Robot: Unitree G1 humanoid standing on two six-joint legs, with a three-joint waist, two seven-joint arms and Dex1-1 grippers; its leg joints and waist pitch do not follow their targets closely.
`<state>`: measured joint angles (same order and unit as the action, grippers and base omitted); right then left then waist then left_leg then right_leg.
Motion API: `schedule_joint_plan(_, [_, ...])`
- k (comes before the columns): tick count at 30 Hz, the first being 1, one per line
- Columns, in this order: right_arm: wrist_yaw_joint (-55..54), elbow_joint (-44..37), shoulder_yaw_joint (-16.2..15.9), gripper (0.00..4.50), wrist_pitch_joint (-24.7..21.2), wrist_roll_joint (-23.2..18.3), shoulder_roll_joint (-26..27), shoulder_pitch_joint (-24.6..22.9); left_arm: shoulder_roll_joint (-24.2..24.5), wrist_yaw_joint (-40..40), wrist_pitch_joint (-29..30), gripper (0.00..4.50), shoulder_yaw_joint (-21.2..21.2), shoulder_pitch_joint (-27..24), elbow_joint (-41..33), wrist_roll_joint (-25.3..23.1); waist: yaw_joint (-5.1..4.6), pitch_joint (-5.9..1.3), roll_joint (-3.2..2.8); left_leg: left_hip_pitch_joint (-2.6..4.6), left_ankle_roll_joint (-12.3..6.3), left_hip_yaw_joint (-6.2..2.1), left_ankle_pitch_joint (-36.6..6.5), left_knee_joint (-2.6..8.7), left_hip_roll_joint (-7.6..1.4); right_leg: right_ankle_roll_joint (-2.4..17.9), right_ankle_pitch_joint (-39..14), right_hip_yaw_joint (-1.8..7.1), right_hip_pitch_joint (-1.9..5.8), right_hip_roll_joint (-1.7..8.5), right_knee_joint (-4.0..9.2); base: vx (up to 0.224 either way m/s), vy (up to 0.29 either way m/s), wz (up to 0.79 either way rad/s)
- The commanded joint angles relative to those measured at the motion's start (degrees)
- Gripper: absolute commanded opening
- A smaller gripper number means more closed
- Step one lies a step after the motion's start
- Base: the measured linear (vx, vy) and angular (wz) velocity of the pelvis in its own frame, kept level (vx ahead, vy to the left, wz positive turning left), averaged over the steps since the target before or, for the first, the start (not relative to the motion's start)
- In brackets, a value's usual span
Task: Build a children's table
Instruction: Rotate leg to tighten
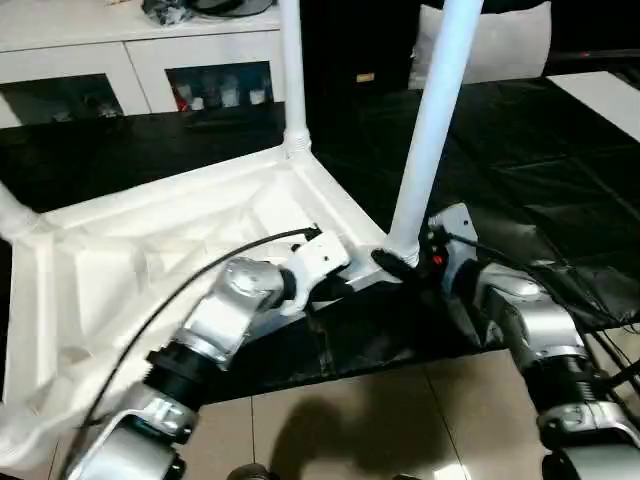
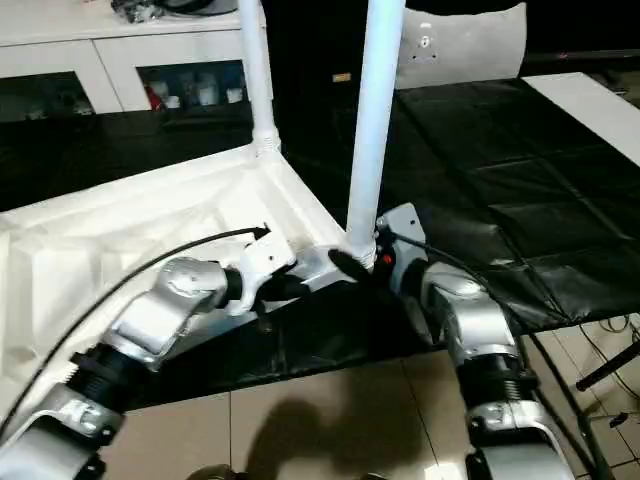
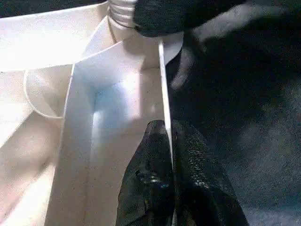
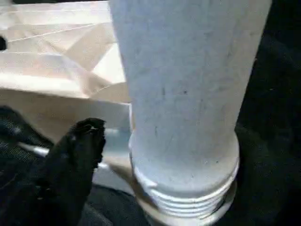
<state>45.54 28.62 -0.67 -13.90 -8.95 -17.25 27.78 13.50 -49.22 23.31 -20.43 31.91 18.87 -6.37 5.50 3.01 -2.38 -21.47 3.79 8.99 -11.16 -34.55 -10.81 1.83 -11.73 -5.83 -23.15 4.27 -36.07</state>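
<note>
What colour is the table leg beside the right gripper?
White; the table leg shows best in the right wrist view.

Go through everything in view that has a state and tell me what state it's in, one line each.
children's table top: upside down on the black-covered work table, ribbed underside facing up.
near leg: upright in the near corner socket, threads showing at its base.
far leg: upright in its corner socket.
left hand: shut, pinching the table top's side wall.
right hand: at the near leg's base.
</note>
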Motion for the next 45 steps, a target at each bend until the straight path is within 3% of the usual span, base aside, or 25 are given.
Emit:
schedule_joint_plan(1, [3.0, -1.7, -1.3, 4.47, 1.0, -0.9, -1.0, -0.6, 1.1, -1.5, -2.4, 0.00, -0.8, 1.1, -1.3, -0.2, 0.16, -3.78, 0.74, -0.07, -6.73, -0.28, -3.1, 3.21, -2.03, 11.9, -4.1, 3.28, 3.89, 4.38, 4.62, 0.000, 0.000, 0.00])
schedule_joint_plan(5, [11.3, -2.7, -0.5, 4.47, 3.3, -2.5, -6.0, -1.0, 4.9, -7.7, -7.8, 0.00, -1.7, 1.8, 1.1, 0.4, 0.50, -3.70, 0.83, -0.02, -6.79, -0.31, -4.1, 3.26, -2.08, 11.4, -5.5, 3.33, 3.91, 4.29, 4.68, 0.000, 0.000, 0.00])
schedule_joint_plan(8, [16.2, -4.2, -1.7, 4.47, 5.3, -2.5, -8.7, -1.6, 6.9, -11.7, -11.6, 0.00, -2.9, 1.7, 1.9, 0.9, 0.65, -3.66, 0.87, 0.00, -6.85, -0.25, -4.6, 3.26, -2.11, 11.1, -6.4, 3.31, 3.89, 4.31, 4.73, 0.000, 0.000, 0.00])
schedule_joint_plan(13, [24.3, -5.1, -4.2, 4.47, 8.5, -2.7, -12.2, -2.0, 9.2, -19.1, -16.1, 0.00, -4.4, 1.9, 2.4, 2.6, 1.30, -3.75, 0.59, 0.18, -7.16, -0.26, -4.6, 3.20, -2.35, 12.5, -5.2, 3.31, 3.65, 4.39, 4.48, 0.000, 0.000, 0.00])
schedule_joint_plan(18, [30.6, -4.8, -6.7, 4.47, 11.0, -2.2, -14.3, -2.3, 10.6, -25.0, -19.7, 0.00, -5.9, 2.7, 3.2, 3.3, 1.97, -3.71, 0.88, 0.28, -7.27, -0.19, -5.2, 3.27, -2.49, 12.6, -5.7, 3.35, 3.62, 4.43, 4.51, 0.000, 0.000, 0.00])
schedule_joint_plan(27, [36.7, -6.2, -9.6, 3.59, 6.3, -3.8, -15.3, -3.0, 11.2, -27.1, -22.4, 0.00, -6.6, 4.2, 5.7, 2.6, 2.48, -3.74, 0.91, 0.13, -7.05, -0.27, -4.5, 3.27, -2.44, 12.4, -5.6, 3.35, 3.75, 4.41, 4.40, 0.000, 0.000, 0.00])
schedule_joint_plan(29, [37.0, -5.9, -9.5, 3.59, 6.2, -4.3, -15.2, -3.0, 11.1, -26.9, -22.8, 0.00, -6.5, 4.5, 6.3, 2.4, 2.54, -3.75, 0.91, 0.20, -6.98, -0.28, -4.6, 3.28, -2.49, 12.1, -6.1, 3.36, 3.67, 4.42, 4.47, 0.000, 0.000, 0.00])
schedule_joint_plan(30, [37.0, -5.8, -9.4, 3.27, 6.1, -4.4, -15.1, -3.0, 11.0, -26.8, -22.9, 0.00, -6.5, 4.6, 6.5, 2.4, 2.57, -3.76, 0.90, 0.18, -6.89, -0.27, -4.7, 3.26, -2.52, 12.1, -6.2, 3.36, 3.67, 4.45, 4.47, 0.000, 0.000, 0.00])
schedule_joint_plan(33, [37.5, -5.0, -8.9, 3.20, 6.0, -5.0, -14.8, -2.8, 10.7, -26.7, -23.6, 0.00, -6.5, 5.1, 7.6, 2.2, 2.63, -3.63, 0.75, 0.29, -6.54, -0.27, -5.2, 3.37, -2.52, 12.0, -7.0, 3.35, 3.54, 4.43, 4.65, 0.000, 0.000, 0.00])
schedule_joint_plan(36, [37.7, -4.6, -8.7, 2.82, 6.3, -5.2, -14.6, -2.7, 10.6, -27.0, -23.8, 0.00, -6.4, 4.9, 7.7, 2.6, 2.62, -3.59, 0.74, 0.24, -6.26, -0.31, -5.7, 3.44, -2.60, 12.0, -7.2, 3.34, 3.59, 4.49, 4.63, 0.000, 0.000, 0.00])
schedule_joint_plan(45, [38.3, -2.4, -8.8, 2.64, 6.8, -5.5, -14.0, -2.7, 10.1, -26.8, -22.3, 0.00, -6.0, 4.0, 7.4, 3.1, 2.60, -3.55, 0.75, 0.28, -6.27, -0.26, -5.7, 3.45, -2.57, 12.3, -7.2, 3.34, 3.56, 4.49, 4.66, 0.000, 0.000, 0.00])
